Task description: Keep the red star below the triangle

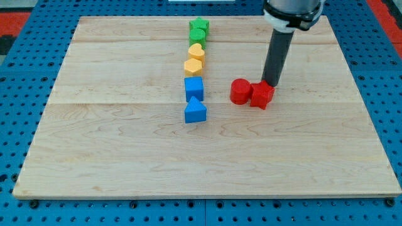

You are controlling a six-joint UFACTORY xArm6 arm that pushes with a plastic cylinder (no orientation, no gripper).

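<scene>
In the camera view, my tip [271,84] is a bare rod with nothing to open or close. It touches the red star [262,95] at its 12 o'clock edge. The star looks small, light and hard, so it should slide easily; push a flat side, or it may spin. A red round block [239,91] touches it at 9 o'clock and is in the way. The blue triangle [195,111] sits farther at 9 o'clock, under a blue cube [194,87], an orange block [193,66], a yellow heart [197,51] and green blocks [199,29].

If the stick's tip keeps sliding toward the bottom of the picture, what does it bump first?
My tip sits just above the red star, so it would probably hit that first; the red cylinder lies just left of the path.
</scene>
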